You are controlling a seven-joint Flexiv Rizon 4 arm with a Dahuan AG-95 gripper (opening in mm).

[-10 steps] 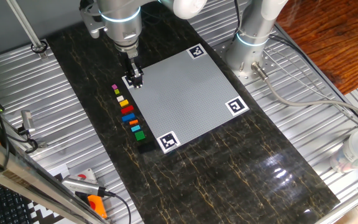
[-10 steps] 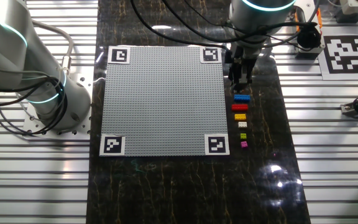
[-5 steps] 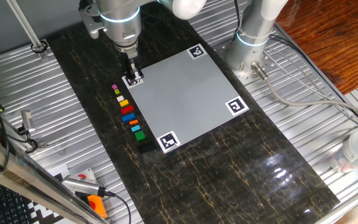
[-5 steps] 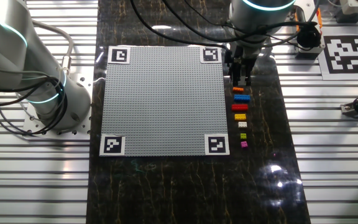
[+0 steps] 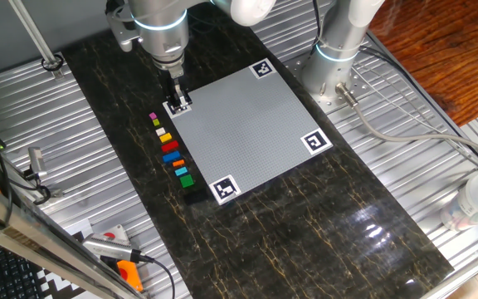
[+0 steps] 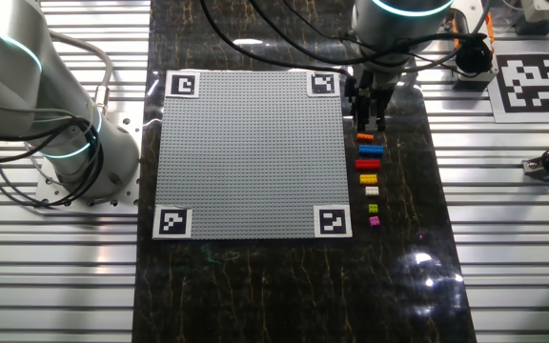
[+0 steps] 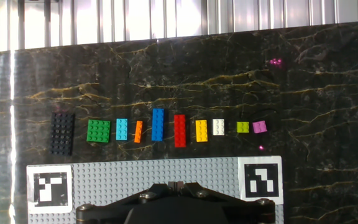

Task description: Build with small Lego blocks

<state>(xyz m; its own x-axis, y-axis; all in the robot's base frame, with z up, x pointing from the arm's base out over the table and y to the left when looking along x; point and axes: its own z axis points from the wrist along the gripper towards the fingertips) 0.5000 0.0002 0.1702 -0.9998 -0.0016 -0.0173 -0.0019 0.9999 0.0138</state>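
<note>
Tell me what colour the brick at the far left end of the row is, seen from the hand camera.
Black, clearest in the hand view.

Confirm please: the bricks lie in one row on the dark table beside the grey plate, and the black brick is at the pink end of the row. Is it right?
Not quite. The black brick lies at the opposite end from the pink brick, next to the green brick. The hand view shows it. The single row beside the grey plate is correct.

Along the dark marble-look tabletop (image 7: 328, 74), veined in gold, runs a row of small Lego blocks (image 7: 160, 127): black, green, light blue, orange, blue, red, yellow, white, olive, pink. The big studded plate (image 5: 243, 129) is plain grey, with black-and-white square tags (image 5: 312, 142) at its corners. The table's outer edges are ribbed silver metal.
</note>
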